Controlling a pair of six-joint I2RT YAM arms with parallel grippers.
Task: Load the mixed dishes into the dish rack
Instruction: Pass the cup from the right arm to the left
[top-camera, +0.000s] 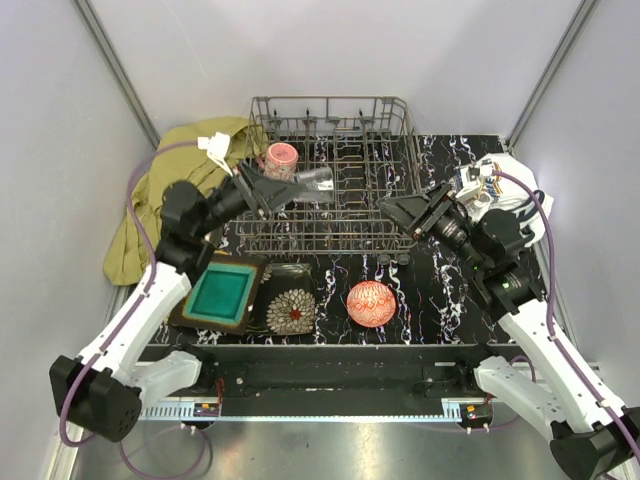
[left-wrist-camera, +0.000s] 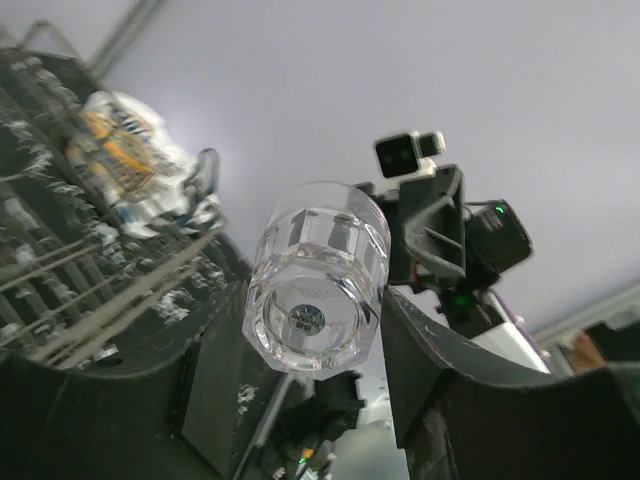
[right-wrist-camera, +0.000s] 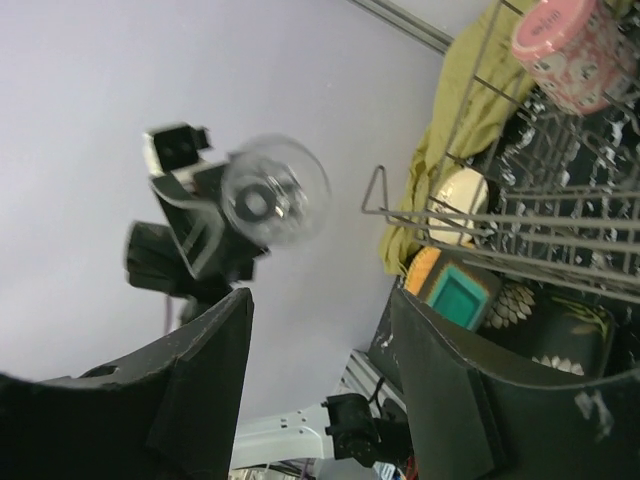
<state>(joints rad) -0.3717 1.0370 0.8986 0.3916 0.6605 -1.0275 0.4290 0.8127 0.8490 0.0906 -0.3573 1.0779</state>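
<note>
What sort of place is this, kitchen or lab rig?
Likely a lab test cell, not a kitchen: bare grey walls on three sides, and the dish rack stands on a marbled black tabletop.

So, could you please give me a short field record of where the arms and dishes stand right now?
left gripper: shut on the clear glass, held over the dish rack
right gripper: open, empty, by the rack's near right corner
in rack: pink cup, far left corner
on table, in front of rack: teal square plate, dark floral plate, red bowl
</note>
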